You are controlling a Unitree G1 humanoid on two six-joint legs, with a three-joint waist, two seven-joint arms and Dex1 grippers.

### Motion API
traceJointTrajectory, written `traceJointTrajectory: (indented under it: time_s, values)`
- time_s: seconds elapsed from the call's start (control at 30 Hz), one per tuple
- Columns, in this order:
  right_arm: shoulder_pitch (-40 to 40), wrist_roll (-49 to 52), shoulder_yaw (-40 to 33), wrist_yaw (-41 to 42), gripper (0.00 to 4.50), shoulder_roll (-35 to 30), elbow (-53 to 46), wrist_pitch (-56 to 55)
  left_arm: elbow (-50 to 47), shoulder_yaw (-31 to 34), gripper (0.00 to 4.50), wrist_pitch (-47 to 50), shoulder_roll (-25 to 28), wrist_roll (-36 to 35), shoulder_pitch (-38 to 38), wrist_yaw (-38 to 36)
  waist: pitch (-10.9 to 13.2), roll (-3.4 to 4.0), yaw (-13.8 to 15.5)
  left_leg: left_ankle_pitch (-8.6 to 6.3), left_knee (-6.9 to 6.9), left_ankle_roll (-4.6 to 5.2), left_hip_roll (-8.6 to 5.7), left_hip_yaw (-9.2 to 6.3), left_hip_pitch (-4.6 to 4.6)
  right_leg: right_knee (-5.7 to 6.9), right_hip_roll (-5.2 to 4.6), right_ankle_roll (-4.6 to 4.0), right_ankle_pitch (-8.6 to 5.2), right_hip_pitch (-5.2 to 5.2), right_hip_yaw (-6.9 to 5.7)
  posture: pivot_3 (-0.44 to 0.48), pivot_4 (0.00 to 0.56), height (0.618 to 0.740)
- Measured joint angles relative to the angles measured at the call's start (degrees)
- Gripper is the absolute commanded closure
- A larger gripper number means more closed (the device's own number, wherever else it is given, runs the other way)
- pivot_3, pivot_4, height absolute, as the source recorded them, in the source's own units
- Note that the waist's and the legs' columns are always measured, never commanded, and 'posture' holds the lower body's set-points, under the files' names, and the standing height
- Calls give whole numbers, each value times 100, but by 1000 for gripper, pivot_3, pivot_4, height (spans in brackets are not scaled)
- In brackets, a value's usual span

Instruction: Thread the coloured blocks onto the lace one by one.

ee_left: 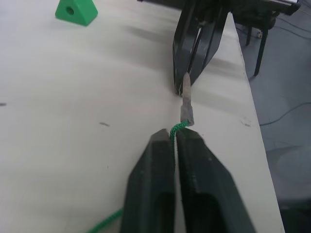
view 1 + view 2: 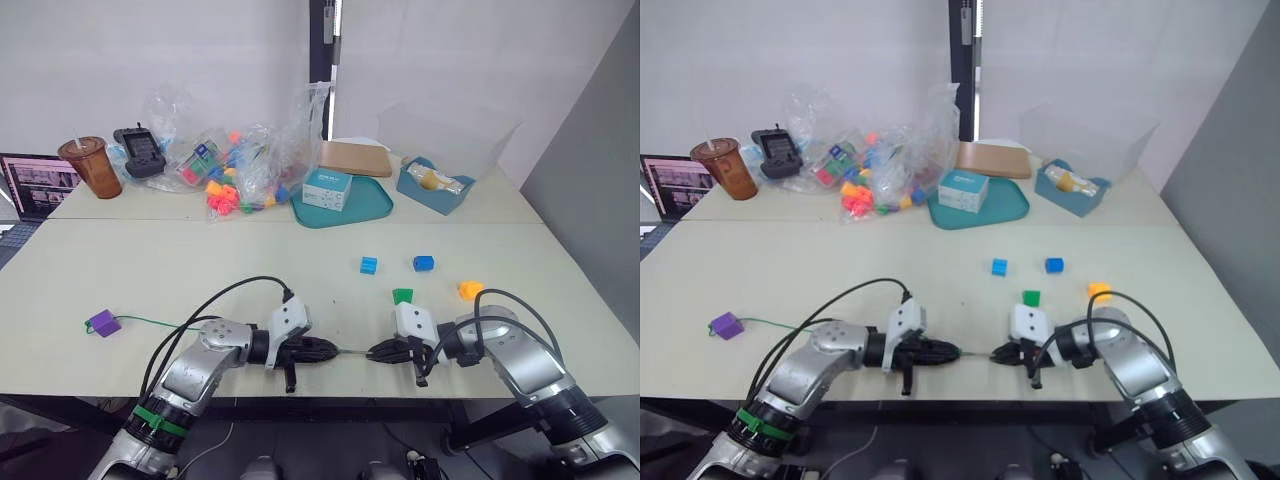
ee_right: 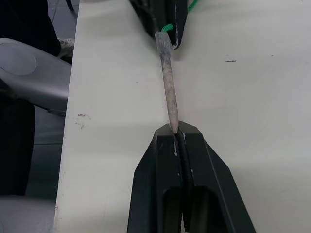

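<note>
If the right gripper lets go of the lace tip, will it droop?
Probably little: the grey tip spans straight between the left gripper and right gripper, so looks stiff. The green cord behind trails loosely, likely floppy.

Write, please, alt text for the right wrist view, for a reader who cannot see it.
The right gripper, its two black fingers shut, pinches the end of the stiff grey needle-like tip of the thin green lace. The left gripper holds the tip's other end, where the green cord begins. Both are above a pale table near its edge.

No legible text anywhere; perhaps print on the small teal box (image 2: 327, 189), unreadable
</note>
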Motion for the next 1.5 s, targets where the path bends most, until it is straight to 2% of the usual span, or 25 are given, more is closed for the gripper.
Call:
traceJointTrajectory:
  time_s: [0.03,0.3,0.6,0.7,0.8,1.17,1.33,1.5]
  values:
    - [-1,-5,0,0,4500,0,1,1,1,3,2699,-11,-5,15,0,24,0,0,2,0,0,0,0,0,0,-1,0,0,0,2,0,0,150,740]
    - [-5,-7,2,-6,4500,0,-3,11,1,-56,2699,-17,-276,16,-78,51,0,0,2,0,0,0,0,-1,1,-2,0,0,0,3,-1,0,150,740]
    - [-4,-7,3,-14,4500,0,-27,53,4,-69,2699,-14,-255,17,-125,32,0,0,0,0,0,0,0,-1,1,-3,0,0,0,3,-1,0,150,740]
    - [-4,-7,3,-20,4500,0,-30,60,5,-77,3488,-14,-272,17,-125,35,0,0,0,0,0,0,0,-1,1,-3,0,1,0,3,-1,0,150,740]
    - [-4,-7,2,-24,4500,-2,-41,79,6,-108,4481,-13,-334,17,-127,41,0,0,-1,0,0,0,0,-1,1,-4,0,1,0,3,-1,0,150,740]
    - [86,-21,-2,-119,4500,-80,-230,165,6,-129,4481,-13,-348,14,-131,34,0,0,13,0,0,0,-1,-1,0,-6,0,1,0,4,-2,0,150,740]
    - [391,33,-232,-506,3008,-94,-610,551,6,-133,4500,-12,-325,15,-131,34,0,0,41,0,0,0,-1,-2,-2,-13,-1,1,0,6,-2,0,150,740]
    - [1185,307,-1007,-1192,1267,-125,-1254,1251,2,-93,4500,-8,-139,10,-121,-2,1,-1,86,-1,-1,2,-1,-2,-10,-27,-3,2,1,6,-5,0,150,740]
